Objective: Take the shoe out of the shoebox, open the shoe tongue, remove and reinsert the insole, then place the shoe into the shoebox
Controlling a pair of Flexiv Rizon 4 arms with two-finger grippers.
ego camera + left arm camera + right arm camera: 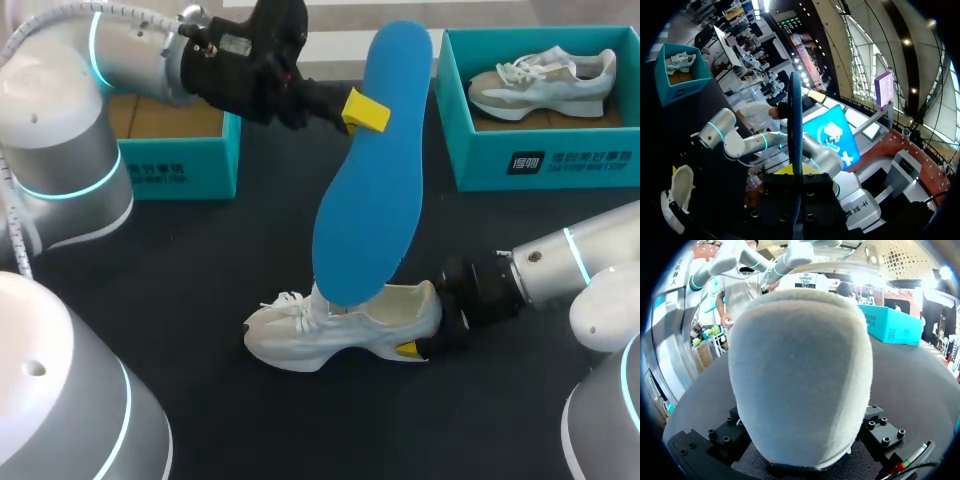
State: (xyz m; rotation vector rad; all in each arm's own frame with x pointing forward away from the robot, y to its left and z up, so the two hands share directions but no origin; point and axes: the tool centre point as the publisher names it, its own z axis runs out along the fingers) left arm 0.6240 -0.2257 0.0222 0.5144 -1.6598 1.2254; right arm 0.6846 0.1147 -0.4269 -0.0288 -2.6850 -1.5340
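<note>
Nearest, the shoe (340, 325) stands upright on the dark worktop (250, 420), out of the box, with its laces (290, 302) to the left and its heel (425, 305) to the right. Right tool (420, 345) is clamped on that heel, one yellow tip showing low on the near side. In its wrist view the heel fills the whole space between the fingers.

Above the shoe's opening the insole (375, 170) stands almost on end, wide toe end down, narrow end high. Left tool (362, 110) is closed on the insole's upper edge, and its wrist view shows the insole edge-on, running straight out between the fingers.

I judge the step to be feeding the insole back in, though I cannot tell whether its tip is already inside. Done well, the right tool pins the heel while the left tips the insole flatter. That way the toe end slides forward toward the laces and does not buckle at the opening. The left tool should let go only once the narrow end seats in the heel.

Beyond, the left box (180, 165) stands open, and the right box (560, 160) holds a second shoe (545, 80)
</note>
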